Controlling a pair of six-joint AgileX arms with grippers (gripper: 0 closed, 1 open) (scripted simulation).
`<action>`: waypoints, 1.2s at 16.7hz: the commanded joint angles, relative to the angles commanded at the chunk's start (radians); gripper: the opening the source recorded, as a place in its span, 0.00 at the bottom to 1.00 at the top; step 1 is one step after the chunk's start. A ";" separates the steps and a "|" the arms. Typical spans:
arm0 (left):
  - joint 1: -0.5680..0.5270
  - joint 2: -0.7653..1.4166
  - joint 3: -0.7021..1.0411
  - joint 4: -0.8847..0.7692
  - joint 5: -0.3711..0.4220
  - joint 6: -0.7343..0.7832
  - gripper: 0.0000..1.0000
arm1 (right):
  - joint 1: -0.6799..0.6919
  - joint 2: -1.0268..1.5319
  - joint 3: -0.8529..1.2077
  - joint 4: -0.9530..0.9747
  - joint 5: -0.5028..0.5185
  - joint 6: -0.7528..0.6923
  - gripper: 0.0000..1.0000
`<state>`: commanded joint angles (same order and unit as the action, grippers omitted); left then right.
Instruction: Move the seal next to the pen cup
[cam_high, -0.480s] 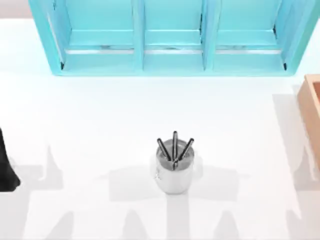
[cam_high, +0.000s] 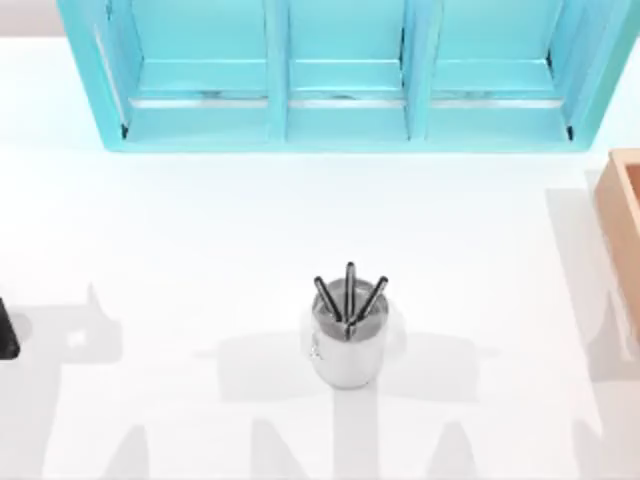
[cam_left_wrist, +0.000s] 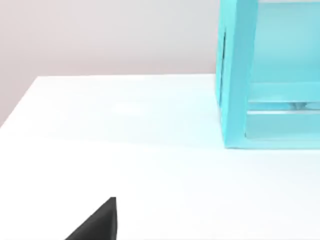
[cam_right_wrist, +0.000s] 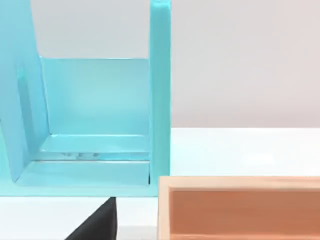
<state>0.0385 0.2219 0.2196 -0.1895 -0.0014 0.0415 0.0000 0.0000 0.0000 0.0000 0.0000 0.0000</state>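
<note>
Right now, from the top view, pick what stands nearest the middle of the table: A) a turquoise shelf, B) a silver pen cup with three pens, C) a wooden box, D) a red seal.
B: the silver pen cup, with three dark pens in it, stands near the table's middle; the turquoise shelf is at the far edge and the wooden box at the right edge.

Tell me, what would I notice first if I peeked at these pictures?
Probably the big turquoise shelf with three open compartments, standing along the table's far edge. Next, the shiny pen cup with three dark pens, alone near the middle of the white table. A wooden box peeks in at the table's right edge.
</note>
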 joint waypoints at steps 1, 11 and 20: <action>0.010 0.074 0.069 -0.056 0.000 0.012 1.00 | 0.000 0.000 0.000 0.000 0.000 0.000 1.00; 0.136 1.081 0.847 -0.746 0.003 0.149 1.00 | 0.000 0.000 0.000 0.000 0.000 0.000 1.00; 0.205 1.565 1.291 -1.097 0.002 0.226 1.00 | 0.000 0.000 0.000 0.000 0.000 0.000 1.00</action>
<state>0.2436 1.7870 1.5109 -1.2865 0.0006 0.2672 0.0000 0.0000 0.0000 0.0000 0.0000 0.0000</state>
